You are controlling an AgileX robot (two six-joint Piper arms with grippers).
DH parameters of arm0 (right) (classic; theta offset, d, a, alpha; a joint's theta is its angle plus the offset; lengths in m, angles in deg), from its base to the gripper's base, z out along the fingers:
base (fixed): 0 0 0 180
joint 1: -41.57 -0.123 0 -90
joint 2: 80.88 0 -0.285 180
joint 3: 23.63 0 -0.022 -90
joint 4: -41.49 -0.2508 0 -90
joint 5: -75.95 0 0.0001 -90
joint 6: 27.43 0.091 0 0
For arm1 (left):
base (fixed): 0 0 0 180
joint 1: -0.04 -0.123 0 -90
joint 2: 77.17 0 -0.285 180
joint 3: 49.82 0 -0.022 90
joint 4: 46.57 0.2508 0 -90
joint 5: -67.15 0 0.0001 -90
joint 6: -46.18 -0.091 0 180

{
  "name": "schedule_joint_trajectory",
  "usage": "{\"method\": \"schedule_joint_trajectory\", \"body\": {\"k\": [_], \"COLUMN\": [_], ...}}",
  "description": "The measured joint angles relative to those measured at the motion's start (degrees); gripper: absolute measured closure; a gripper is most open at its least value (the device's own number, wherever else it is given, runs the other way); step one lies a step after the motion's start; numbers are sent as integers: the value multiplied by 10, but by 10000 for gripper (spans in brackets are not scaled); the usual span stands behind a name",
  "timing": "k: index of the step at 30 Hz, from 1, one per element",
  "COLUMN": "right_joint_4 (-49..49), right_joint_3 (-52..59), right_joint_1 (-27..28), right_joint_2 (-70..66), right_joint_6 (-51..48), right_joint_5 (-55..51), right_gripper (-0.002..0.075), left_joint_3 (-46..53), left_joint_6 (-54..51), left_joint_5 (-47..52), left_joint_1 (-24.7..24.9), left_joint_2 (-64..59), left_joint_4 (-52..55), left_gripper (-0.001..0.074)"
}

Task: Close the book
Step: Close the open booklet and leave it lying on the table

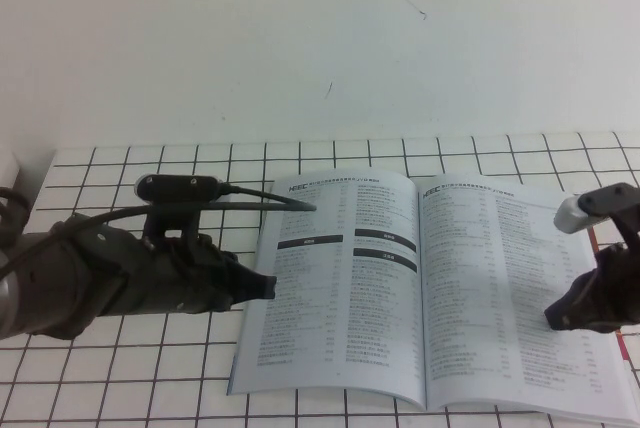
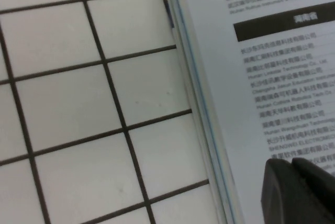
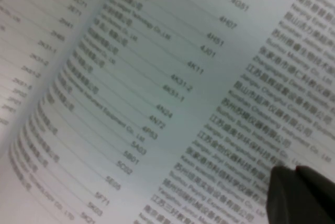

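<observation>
Book (image 1: pixel 425 288) open flat on grid table (image 1: pixel 120 378). Left gripper (image 1: pixel 266 286) at left page edge, fingers pressed together. Right gripper (image 1: pixel 555 315) over right page, fingers likewise together.

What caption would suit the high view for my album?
Open white printed book on gridded table; left gripper at its left edge, right gripper over right page, jaws shut.

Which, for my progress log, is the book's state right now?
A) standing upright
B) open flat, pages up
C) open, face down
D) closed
B: the book lies open with print facing up, the left gripper at its left edge and the right gripper over its right page.
</observation>
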Motion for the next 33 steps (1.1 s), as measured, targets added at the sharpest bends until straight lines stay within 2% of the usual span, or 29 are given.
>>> {"method": "schedule_joint_trajectory", "body": {"k": [17,24,33], "right_joint_4": [7,8,-8], "right_joint_3": [-5,-5,-5], "right_joint_1": [-14,-14,-14], "right_joint_2": [-41,-41,-43], "right_joint_6": [26,28,29], "right_joint_5": [23,22,19], "right_gripper": [729,729,729], "left_joint_3": [-42,-46,-52], "left_joint_6": [-7,-9,-10], "left_joint_5": [-24,-78,-31], "left_joint_1": [0,0,0], "left_joint_2": [-69,-88,-122], "left_joint_4": [-28,-28,-42], "left_gripper": [739,739,739]}}
